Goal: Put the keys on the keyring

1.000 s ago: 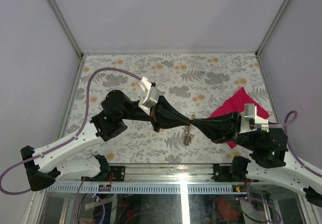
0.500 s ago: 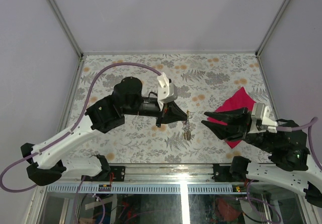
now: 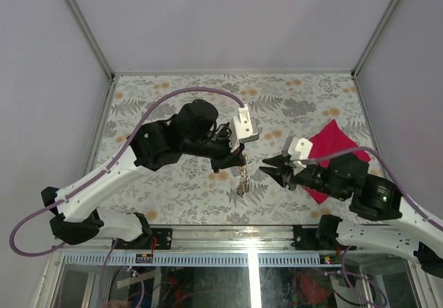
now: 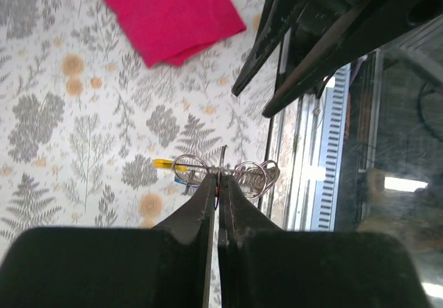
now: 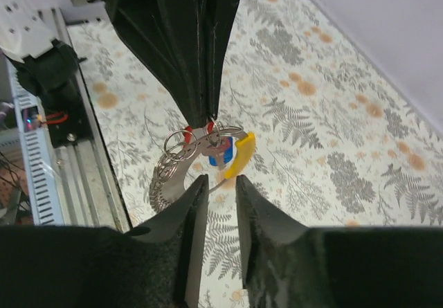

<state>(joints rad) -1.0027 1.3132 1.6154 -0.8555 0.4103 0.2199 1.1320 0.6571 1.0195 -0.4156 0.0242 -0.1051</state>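
**Left fingers [image 4: 197, 214] pinch keyring [image 4: 250, 176]; right fingers [image 5: 181, 218] narrowly parted, empty**

Overhead, your keyring hangs from the left gripper [image 3: 243, 162], with the right gripper [image 3: 266, 169] just beside it. Left wrist: yellow key [image 4: 163, 162] appears on the loop. Right wrist: red key [image 5: 187, 134] likewise; black key unconfirmed. Threading looks nearly done.

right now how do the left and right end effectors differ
The left end effector is pinched shut on the keyring; the right end effector stands open, holding nothing. The left dangles the keys; the right's tips sit just short of them. Both are black, two-fingered.
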